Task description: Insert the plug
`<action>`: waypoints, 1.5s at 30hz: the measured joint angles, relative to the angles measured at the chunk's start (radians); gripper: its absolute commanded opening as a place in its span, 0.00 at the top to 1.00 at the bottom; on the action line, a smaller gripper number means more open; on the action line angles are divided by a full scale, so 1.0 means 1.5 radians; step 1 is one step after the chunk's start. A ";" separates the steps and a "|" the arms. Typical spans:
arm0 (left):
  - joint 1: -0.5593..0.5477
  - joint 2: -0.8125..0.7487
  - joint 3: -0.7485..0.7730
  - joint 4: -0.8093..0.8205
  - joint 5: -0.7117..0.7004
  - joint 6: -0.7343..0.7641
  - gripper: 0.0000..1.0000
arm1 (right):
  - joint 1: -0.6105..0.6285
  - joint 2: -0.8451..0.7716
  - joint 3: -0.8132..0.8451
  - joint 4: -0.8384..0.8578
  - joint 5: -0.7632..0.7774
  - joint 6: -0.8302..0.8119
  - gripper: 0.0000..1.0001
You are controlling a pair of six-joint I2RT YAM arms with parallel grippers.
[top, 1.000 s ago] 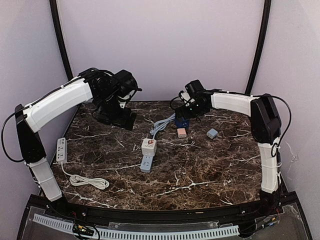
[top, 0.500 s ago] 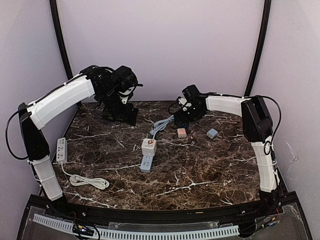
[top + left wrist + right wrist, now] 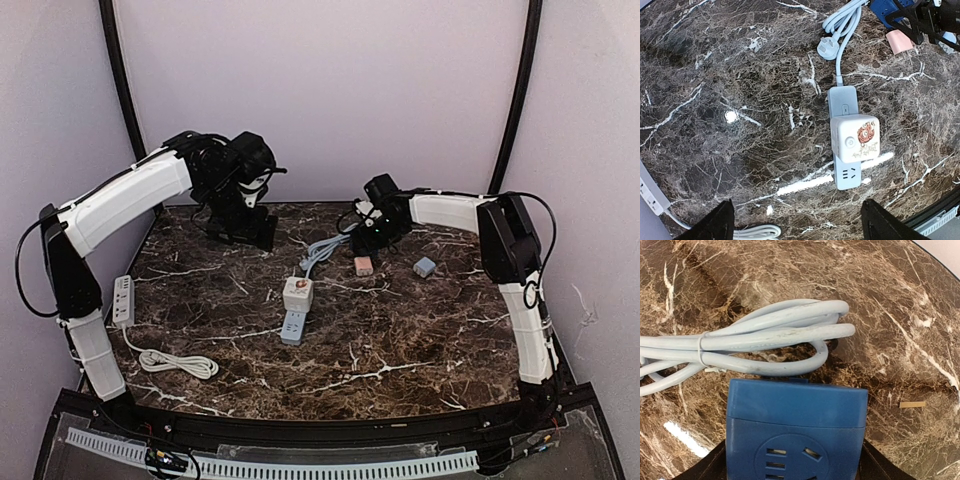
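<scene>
Marble table [image 3: 400, 350] far edge: right gripper [image 3: 790, 465] closes around blue adapter [image 3: 795, 425]; left gripper [image 3: 800, 225] spread wide, aloft.

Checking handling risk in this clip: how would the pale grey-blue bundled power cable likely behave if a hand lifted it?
The pale grey-blue bundled power cable would probably sag and flop; its loops curve loosely. The thin tie around it should likely keep them together. Its round plug lies free and may dangle.

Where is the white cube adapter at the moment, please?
In the top view, the white cube adapter sits mid-table on the grey power strip, left of the pink block.
</scene>
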 measured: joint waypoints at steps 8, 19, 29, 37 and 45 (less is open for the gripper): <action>0.004 0.016 0.009 0.005 0.010 0.006 0.14 | -0.003 0.004 0.007 -0.001 0.000 -0.010 0.36; 0.005 0.024 0.028 0.005 0.013 0.011 0.14 | -0.006 0.012 0.019 0.001 -0.007 -0.013 0.71; 0.005 0.025 0.040 0.004 0.012 0.016 0.05 | -0.006 0.009 0.019 -0.001 0.000 -0.026 0.81; 0.005 0.023 0.066 0.005 0.012 0.021 0.01 | -0.007 -0.057 -0.009 -0.005 0.041 -0.043 0.85; 0.005 -0.031 0.049 0.047 0.032 0.021 0.01 | -0.007 -0.205 -0.076 0.026 0.035 -0.036 0.96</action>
